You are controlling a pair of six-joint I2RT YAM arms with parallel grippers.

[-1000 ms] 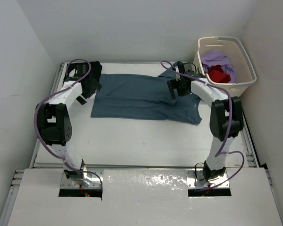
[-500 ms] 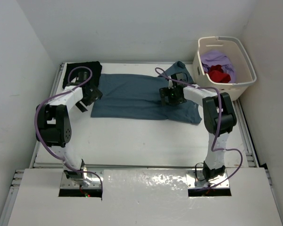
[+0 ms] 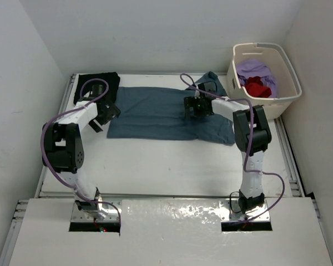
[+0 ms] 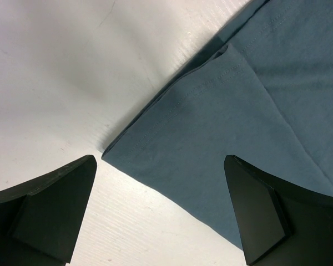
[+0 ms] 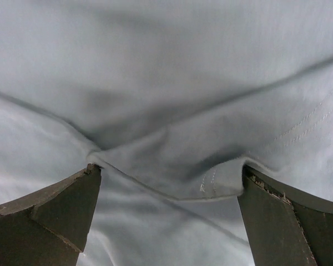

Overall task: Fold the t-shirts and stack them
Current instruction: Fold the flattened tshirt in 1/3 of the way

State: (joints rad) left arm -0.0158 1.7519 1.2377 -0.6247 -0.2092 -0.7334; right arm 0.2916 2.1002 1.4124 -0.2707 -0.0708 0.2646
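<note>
The teal-blue t-shirt [image 3: 155, 113] lies spread flat across the back of the table. My left gripper [image 3: 104, 114] hangs open over its near-left corner [image 4: 211, 138], one finger [image 4: 50, 210] above bare table and the other above cloth. My right gripper [image 3: 193, 108] is open low over the shirt's right part, with a raised fold and hem [image 5: 211, 183] between its fingers [image 5: 50, 216]. A folded black t-shirt [image 3: 97, 83] sits at the back left corner. The lavender t-shirt [image 3: 250, 69] and the red t-shirt [image 3: 257, 87] lie bunched in the basket.
The cream laundry basket [image 3: 283, 100] stands on the table's back right corner. White walls close in at the back and on both sides. The white table [image 3: 155, 166] is bare in front of the teal-blue shirt.
My right gripper has swung left from the shirt's back right part to over its right middle. My left gripper came slightly nearer, then held still. Both stayed open.
</note>
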